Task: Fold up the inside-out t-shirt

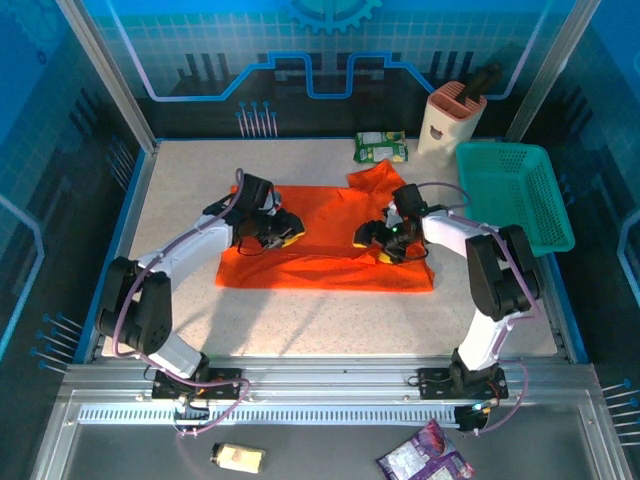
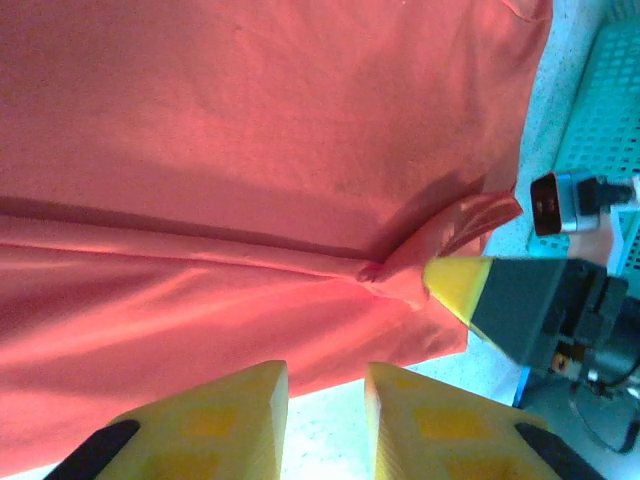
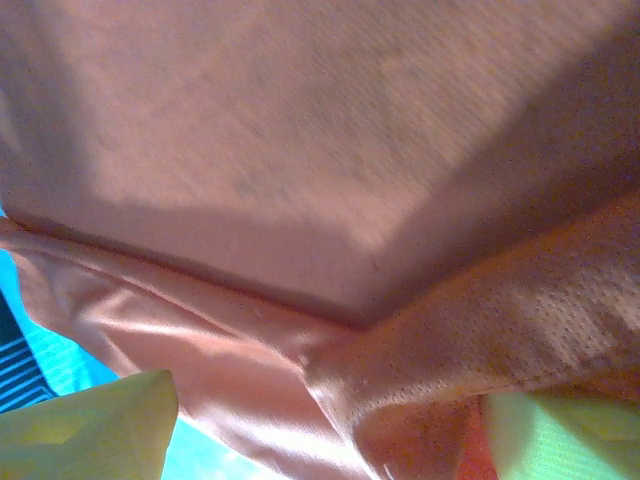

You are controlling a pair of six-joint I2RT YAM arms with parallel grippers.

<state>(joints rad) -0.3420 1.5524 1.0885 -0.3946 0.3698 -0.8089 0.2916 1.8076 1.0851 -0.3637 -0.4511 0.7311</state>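
T-shirt (image 1: 330,265), top view: the orange cloth lies flat at the centre of the table (image 1: 330,325), with one sleeve sticking out at its far right corner. The left jaws sit over its left part and the right jaws over its right part. A teal basket (image 1: 515,195) stands near the right arm.

Left wrist view: the yellow fingers (image 2: 210,425) stand narrowly apart at the cloth's edge. Bare table shows between them and nothing is clamped. A long crease runs to a puckered knot beside the other arm's fingertip.

Right wrist view: the fingers (image 3: 90,430) stand wide apart with a bunched ridge of cloth between them, not clamped.

Risks, as judged:
- The ridge may catch on a right finger as that arm withdraws, dragging the fold open.
- The left jaws, closing at the edge, may take one layer only and skew the fold.
- The loose sleeve may end up outside the finished fold.
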